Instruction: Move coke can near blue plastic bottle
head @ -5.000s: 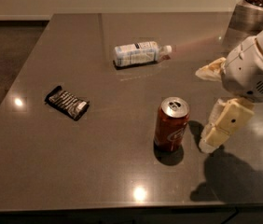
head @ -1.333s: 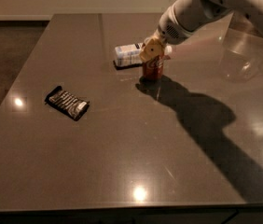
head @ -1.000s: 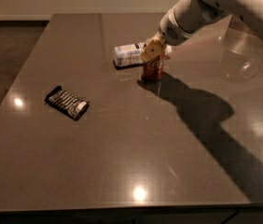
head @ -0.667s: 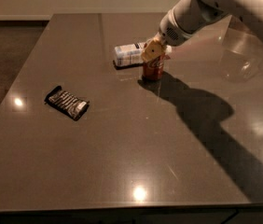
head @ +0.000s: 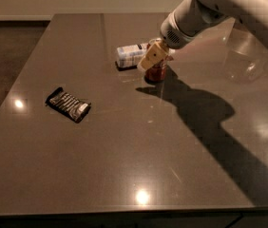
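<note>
We see the pincer (head: 154,57) down over the top of the coke can (head: 157,73) — it is wide open and sits loose around it, not clamping the can. The can stands upright on the table (head: 124,151), just beside the blue plastic bottle (head: 130,55) lying on its side — a black snack packet (head: 68,104) lies well apart.

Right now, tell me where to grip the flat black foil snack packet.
Pinch the flat black snack packet across its short width at mid-length, from straight above: it lies flat, slanted. The gripper is at the small red coke can.
</note>
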Tool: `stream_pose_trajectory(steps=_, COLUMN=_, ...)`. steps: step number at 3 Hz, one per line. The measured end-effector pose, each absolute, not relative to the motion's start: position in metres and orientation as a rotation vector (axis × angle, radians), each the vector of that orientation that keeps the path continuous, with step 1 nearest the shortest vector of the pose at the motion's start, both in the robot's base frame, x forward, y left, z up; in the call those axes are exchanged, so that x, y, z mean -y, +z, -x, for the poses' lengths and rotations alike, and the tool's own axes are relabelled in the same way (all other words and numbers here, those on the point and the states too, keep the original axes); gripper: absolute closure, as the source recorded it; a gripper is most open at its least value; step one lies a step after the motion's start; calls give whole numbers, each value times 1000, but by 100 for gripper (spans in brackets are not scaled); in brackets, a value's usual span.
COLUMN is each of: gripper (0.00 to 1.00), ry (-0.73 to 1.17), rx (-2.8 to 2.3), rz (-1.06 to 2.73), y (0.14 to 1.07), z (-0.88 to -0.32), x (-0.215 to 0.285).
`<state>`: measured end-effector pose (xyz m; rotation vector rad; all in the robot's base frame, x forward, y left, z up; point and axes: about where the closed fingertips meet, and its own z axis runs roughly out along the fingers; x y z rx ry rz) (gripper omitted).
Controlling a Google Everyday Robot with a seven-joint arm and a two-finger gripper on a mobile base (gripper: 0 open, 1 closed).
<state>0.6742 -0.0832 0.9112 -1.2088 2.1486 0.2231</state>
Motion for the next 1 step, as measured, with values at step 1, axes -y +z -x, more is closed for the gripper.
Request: stream_pose_trajectory(steps=1, gripper=0, ry=223, rx=-2149, rz=1209, y=911, z=-674, x=83)
